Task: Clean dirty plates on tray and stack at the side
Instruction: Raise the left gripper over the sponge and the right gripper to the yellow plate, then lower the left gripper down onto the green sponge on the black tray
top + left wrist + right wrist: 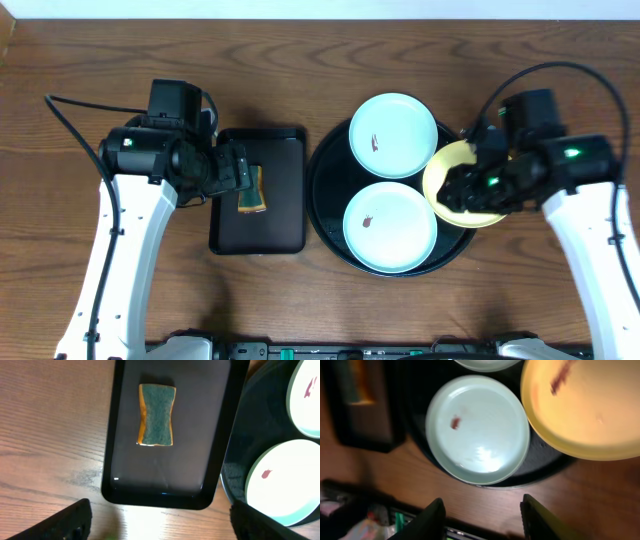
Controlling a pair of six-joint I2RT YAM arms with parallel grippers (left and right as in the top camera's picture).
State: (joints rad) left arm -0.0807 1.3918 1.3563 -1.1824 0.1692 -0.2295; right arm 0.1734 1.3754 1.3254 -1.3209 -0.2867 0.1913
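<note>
Right gripper [482,505] part open, empty, over yellow plate [585,415], tray [325,185] 3 o'clock; left gripper [160,525] open, empty; best pinch sponge [157,415] across waist.

The left arm [108,262] and right arm [590,262] each comprise long white rounded links joined by black cylindrical joint housings; a small green indicator light [572,153] shows on the right arm's black housing. A thin black cable [62,112] loops from the left arm's housing; a second cable [560,68] arcs from the right arm's. The fingers [65,521] of the left gripper [243,172] and those of the right gripper [468,188] are matte black and blunt-edged.
</note>
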